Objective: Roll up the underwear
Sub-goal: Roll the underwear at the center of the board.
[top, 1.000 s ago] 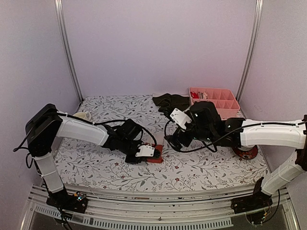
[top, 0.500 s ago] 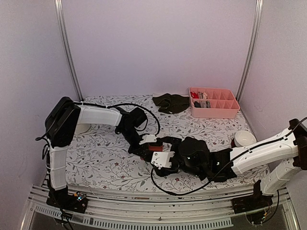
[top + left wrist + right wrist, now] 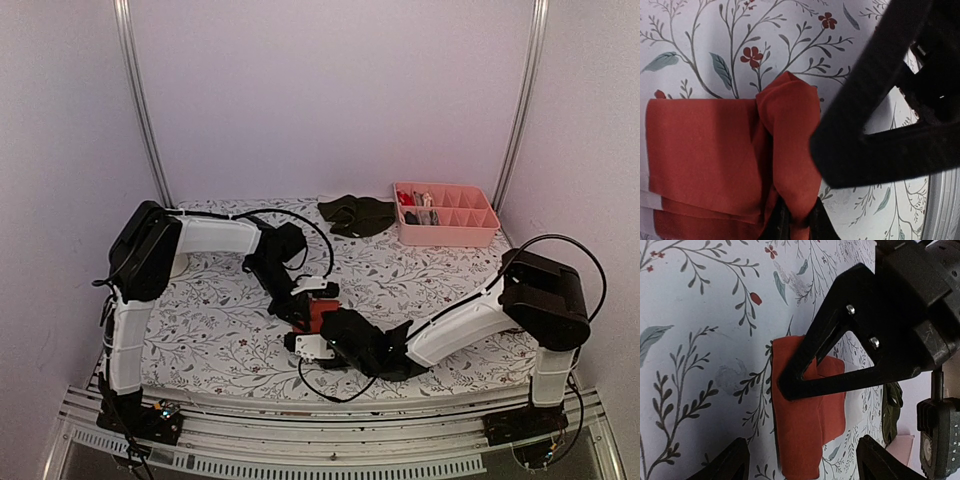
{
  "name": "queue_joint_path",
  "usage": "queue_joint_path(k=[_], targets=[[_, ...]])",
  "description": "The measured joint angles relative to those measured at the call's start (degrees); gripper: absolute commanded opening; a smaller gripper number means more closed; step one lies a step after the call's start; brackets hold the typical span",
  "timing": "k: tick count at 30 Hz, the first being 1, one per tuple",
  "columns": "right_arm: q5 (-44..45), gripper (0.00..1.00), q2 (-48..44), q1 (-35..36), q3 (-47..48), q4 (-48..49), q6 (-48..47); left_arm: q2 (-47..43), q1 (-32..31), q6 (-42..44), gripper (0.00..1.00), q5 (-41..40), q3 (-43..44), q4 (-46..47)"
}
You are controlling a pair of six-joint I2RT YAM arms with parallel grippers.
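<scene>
The rust-red underwear [image 3: 322, 314] lies folded on the flowered cloth at the table's middle front. My left gripper [image 3: 312, 298] is shut on a raised fold of it; in the left wrist view the red cloth [image 3: 715, 150] lies flat and its fold runs down between my fingertips [image 3: 795, 224]. My right gripper [image 3: 306, 345] is just in front of it, open and empty. In the right wrist view its gap [image 3: 805, 467] faces the red cloth [image 3: 807, 432]. The dark olive underwear [image 3: 357, 213] lies at the back. I cannot make out the whitish one.
A pink divided tray [image 3: 470, 235] with small items stands at the back right. The left gripper's black triangular finger [image 3: 850, 355] crosses the right wrist view above the cloth. Purple walls and metal posts close in the table.
My right arm has swung from the right across the front to the red underwear, its gripper now low in front of it. My left gripper has stayed on the red cloth, shifting slightly back.
</scene>
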Motion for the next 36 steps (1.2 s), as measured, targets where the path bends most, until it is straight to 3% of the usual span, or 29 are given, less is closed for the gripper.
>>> queue_joint_path(k=[12, 18, 22, 24, 26, 30, 33, 36], targets=[[0.8, 0.35, 7.3, -2.0, 7.5, -1.6, 1.6, 0.2, 0.0, 0.5, 0.00, 0.7, 0.0, -0.5], [-0.4, 0.08, 7.7, -2.0, 8.8, -5.0, 3.0, 0.1, 0.1, 0.9, 0.00, 1.0, -0.3, -0.2], [-0.9, 0.03, 7.7, -2.0, 10.0, -7.7, 4.2, -0.1, 0.3, 1.0, 0.00, 1.2, -0.9, 0.2], [-1.4, 0.03, 7.7, -2.1, 10.7, -9.0, 4.9, -0.4, 0.3, 1.1, 0.11, 1.2, -1.4, 0.7], [-2.3, 0.03, 7.7, -2.2, 11.4, -10.4, 5.6, -0.9, 0.3, 1.1, 0.32, 0.9, -2.0, 1.3], [-5.6, 0.03, 7.7, -3.3, 13.1, -13.4, 7.8, -3.3, 0.3, 1.2, 0.60, -0.5, -4.5, 1.8], [-9.0, 0.03, 7.7, -4.2, 13.8, -14.8, 9.1, -6.6, 0.2, 1.0, 0.71, -3.2, -8.0, 3.5], [-12.2, 0.03, 7.7, -4.4, 15.3, -16.9, 10.2, -10.0, 1.4, 0.5, 0.91, -7.1, -11.7, 6.1]])
